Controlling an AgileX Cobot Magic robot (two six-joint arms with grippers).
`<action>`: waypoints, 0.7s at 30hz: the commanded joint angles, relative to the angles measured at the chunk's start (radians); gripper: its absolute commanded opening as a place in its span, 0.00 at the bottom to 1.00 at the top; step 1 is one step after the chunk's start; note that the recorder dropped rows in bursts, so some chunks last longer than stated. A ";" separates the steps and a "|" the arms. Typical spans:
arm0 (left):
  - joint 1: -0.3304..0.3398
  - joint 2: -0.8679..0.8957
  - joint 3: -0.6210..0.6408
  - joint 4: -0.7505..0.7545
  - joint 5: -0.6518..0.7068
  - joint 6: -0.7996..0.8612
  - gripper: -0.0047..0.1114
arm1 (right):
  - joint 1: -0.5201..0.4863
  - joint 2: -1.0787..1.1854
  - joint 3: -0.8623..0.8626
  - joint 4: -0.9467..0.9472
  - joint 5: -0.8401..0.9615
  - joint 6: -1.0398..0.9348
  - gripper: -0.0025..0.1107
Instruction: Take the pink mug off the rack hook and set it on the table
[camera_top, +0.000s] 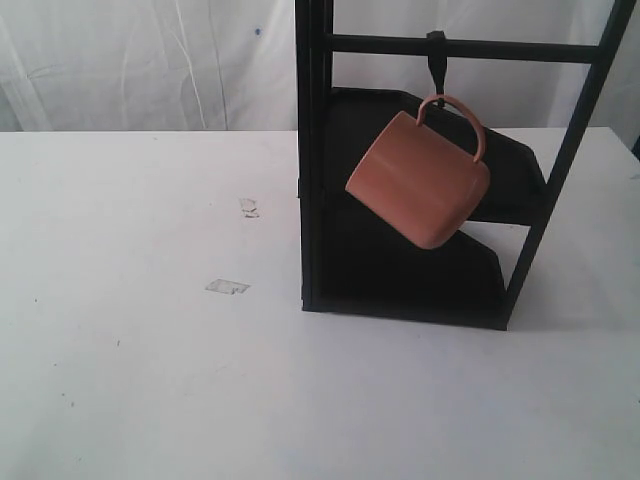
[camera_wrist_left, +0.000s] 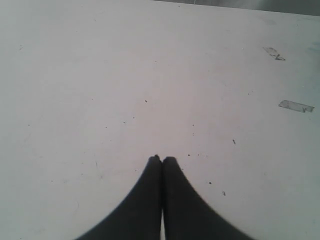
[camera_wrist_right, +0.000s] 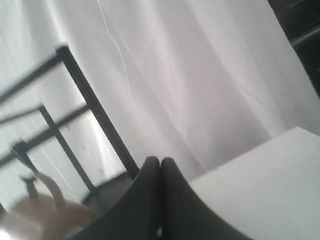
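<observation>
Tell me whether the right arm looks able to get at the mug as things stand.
Probably yes. The mug hangs by its handle from the hook, with nothing in front of it in the exterior view. The right pincer is shut, so it must open first.

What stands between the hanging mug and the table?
Only the rack itself: the mug hangs by its handle on the hook, with dark shelves behind and below it. The table in front looks open.
</observation>
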 joint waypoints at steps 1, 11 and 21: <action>-0.003 -0.004 0.003 0.007 -0.004 0.003 0.04 | 0.001 0.002 -0.003 0.026 -0.255 0.268 0.02; -0.003 -0.004 0.003 0.007 -0.004 0.003 0.04 | 0.001 0.063 -0.219 -0.374 0.023 0.080 0.02; -0.003 -0.004 0.003 0.007 -0.004 0.003 0.04 | 0.001 0.489 -0.489 -0.411 0.632 -0.179 0.02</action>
